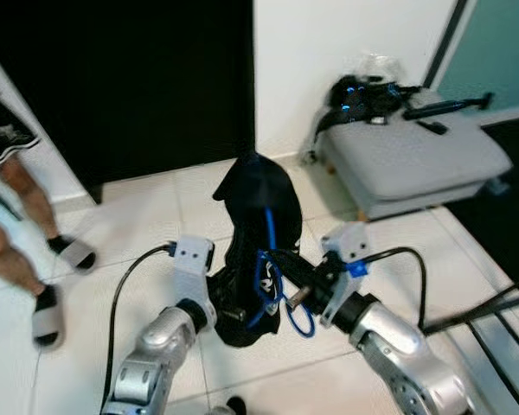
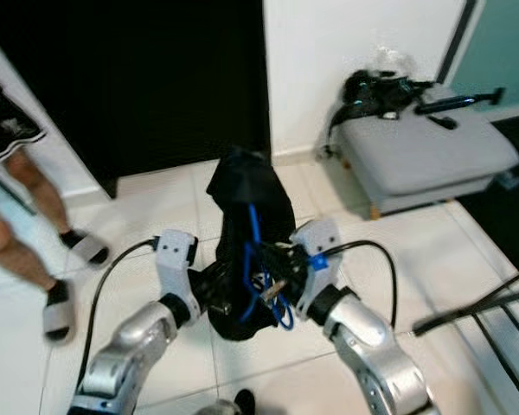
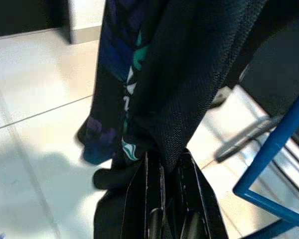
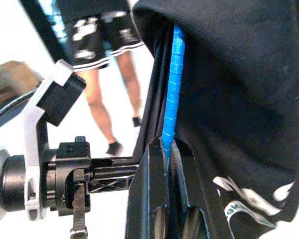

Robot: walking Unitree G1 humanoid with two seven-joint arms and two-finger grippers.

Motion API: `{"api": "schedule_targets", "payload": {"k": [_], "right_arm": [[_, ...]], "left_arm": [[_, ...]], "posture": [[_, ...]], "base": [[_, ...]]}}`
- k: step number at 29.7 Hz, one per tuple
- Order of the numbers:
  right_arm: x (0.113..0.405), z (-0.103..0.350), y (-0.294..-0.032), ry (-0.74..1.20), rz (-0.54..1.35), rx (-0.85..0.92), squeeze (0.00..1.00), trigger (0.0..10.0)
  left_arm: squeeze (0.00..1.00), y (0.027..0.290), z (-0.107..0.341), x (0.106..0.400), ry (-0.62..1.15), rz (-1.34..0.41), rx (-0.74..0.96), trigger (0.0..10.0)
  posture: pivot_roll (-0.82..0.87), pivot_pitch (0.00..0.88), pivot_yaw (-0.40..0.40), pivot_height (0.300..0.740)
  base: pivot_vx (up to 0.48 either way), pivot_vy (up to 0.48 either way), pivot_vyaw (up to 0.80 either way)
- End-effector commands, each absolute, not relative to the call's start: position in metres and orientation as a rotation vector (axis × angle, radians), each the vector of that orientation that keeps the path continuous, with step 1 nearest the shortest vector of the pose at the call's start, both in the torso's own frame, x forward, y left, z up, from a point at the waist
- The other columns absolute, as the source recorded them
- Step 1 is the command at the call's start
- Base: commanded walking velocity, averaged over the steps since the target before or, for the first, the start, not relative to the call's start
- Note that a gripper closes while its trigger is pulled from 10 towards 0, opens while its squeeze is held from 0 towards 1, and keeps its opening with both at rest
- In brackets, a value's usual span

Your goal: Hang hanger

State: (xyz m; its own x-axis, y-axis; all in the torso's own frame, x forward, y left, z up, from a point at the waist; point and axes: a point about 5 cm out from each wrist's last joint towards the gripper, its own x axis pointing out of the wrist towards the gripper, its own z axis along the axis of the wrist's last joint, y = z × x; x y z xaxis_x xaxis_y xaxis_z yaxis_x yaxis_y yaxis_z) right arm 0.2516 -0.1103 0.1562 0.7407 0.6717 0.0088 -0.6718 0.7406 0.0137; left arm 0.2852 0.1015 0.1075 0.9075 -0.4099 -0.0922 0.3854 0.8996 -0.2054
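Note:
A black garment (image 1: pixel 258 207) with a white and teal print hangs bunched on a blue hanger (image 1: pixel 269 232), held up over the tiled floor between my two arms. My left gripper (image 1: pixel 232 312) reaches in from the left and is shut on the lower fabric (image 3: pixel 154 99); its fingers (image 3: pixel 189 179) pinch the cloth. From the right, my right gripper (image 1: pixel 279 261) is shut on the blue hanger bar (image 4: pixel 172 84), which runs up between its fingers (image 4: pixel 152 169). A blue part of the hanger (image 1: pixel 301 323) sticks out past the right side of the garment. The garment hides only part of the hanger.
A person in black shorts and sandals (image 1: pixel 17 199) stands close at the left. A grey padded bench (image 1: pixel 415 160) with black gear on it sits at the right by the white wall. A dark opening (image 1: pixel 130 78) lies ahead. Metal bars (image 1: pixel 493 320) lie at the lower right.

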Motion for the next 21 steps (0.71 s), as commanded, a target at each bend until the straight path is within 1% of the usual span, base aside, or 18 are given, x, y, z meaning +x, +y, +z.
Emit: {"api": "schedule_targets", "payload": {"k": [1,15,16,17,18,19,21], "right_arm": [[0.2444,0.1252,-0.1138,0.164,0.738,-0.014,0.00,10.0],[0.2439,0.1255,-0.1145,0.161,0.744,-0.010,0.00,10.0],[0.2436,0.1258,-0.1146,0.157,0.749,-0.011,0.02,10.0],[0.2436,0.1258,-0.1146,0.157,0.749,-0.011,0.02,10.0],[0.2432,0.1265,-0.1146,0.149,0.753,-0.006,0.97,10.0],[0.2427,0.1272,-0.1146,0.143,0.759,-0.004,1.00,10.0],[0.2424,0.1276,-0.1147,0.140,0.761,-0.003,1.00,10.0]], "left_arm": [[0.00,0.1071,0.1326,0.2905,-0.002,-0.389,-0.226,10.0],[0.00,0.1059,0.1325,0.2905,-0.001,-0.388,-0.233,10.0],[0.00,0.1058,0.1326,0.2906,-0.002,-0.388,-0.234,10.0],[0.00,0.1058,0.1326,0.2906,-0.002,-0.388,-0.234,10.0],[0.00,0.1058,0.1327,0.2907,-0.002,-0.388,-0.235,10.0],[0.00,0.1057,0.1327,0.2908,-0.003,-0.387,-0.236,10.0],[0.00,0.1058,0.1327,0.2908,-0.003,-0.387,-0.236,10.0]], "posture": [[-0.03,0.234,0.044,0.740],[-0.03,0.233,0.043,0.740],[-0.03,0.234,0.042,0.740],[-0.03,0.234,0.042,0.740],[-0.03,0.233,0.042,0.740],[-0.03,0.233,0.042,0.740],[-0.03,0.233,0.042,0.740]], "base": [[0.000,0.000,0.76],[0.000,0.000,0.76],[0.000,0.000,0.73],[0.000,0.000,0.73],[0.000,0.000,0.72],[0.000,0.000,0.72],[0.000,0.000,0.72]]}}
